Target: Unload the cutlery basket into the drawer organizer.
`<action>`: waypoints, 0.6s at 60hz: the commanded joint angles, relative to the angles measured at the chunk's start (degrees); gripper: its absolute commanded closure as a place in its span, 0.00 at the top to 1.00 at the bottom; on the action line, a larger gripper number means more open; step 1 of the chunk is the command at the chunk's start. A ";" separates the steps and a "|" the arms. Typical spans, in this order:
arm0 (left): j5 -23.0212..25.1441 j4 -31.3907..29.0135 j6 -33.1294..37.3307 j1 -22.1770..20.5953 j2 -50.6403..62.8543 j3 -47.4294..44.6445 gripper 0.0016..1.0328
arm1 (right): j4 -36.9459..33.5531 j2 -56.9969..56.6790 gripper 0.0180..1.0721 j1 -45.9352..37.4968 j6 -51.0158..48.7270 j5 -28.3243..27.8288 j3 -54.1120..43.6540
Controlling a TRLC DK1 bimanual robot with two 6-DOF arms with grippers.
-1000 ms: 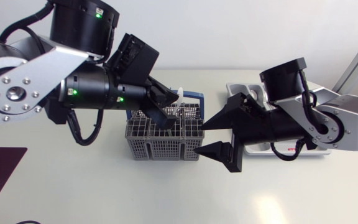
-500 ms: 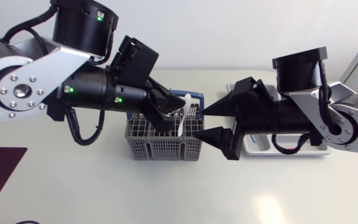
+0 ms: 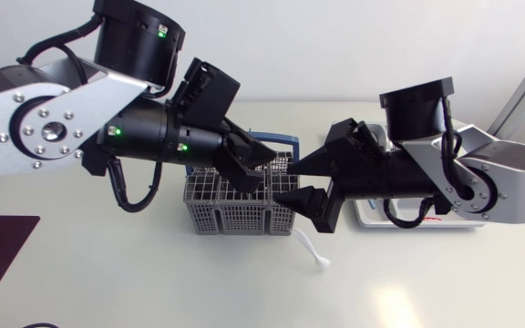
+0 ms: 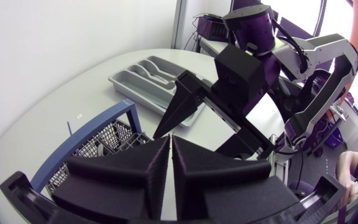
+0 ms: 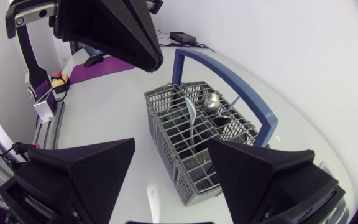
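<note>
At five o'clock from my right end effector (image 3: pixel 290 182), a white utensil (image 3: pixel 313 251) lies on the surface (image 3: pixel 153 282) by the cutlery basket (image 3: pixel 235 217). That end effector gapes wide, holding nothing; my left end effector (image 4: pixel 170 155) is pinched together, empty.

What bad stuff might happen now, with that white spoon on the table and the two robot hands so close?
1. The white spoon lies on the table beside the cutlery basket, close by the open right gripper. A clumsy grab might push it further away.
2. The left gripper and the right one hang very near each other over the basket, so they might bump.
3. Either might shove the basket sideways.
</note>
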 commanded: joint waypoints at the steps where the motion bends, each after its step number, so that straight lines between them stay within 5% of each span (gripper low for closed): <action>1: 0.85 0.04 -0.56 -0.03 1.41 1.00 0.12 | 0.07 0.12 0.80 -0.09 0.97 -0.12 -0.50; 18: 1.46 -6.64 7.43 -0.30 1.85 1.09 0.17 | -16.81 -9.46 0.81 -9.14 -14.76 -5.48 -2.96; 26: 0.94 -10.33 10.25 -1.88 4.22 2.41 0.48 | -26.91 -10.16 0.81 -13.89 -25.75 -5.66 -2.61; 36: 0.23 -12.35 12.97 -3.90 5.37 1.79 0.67 | -40.27 -7.44 0.81 -20.04 -43.06 -5.22 -2.17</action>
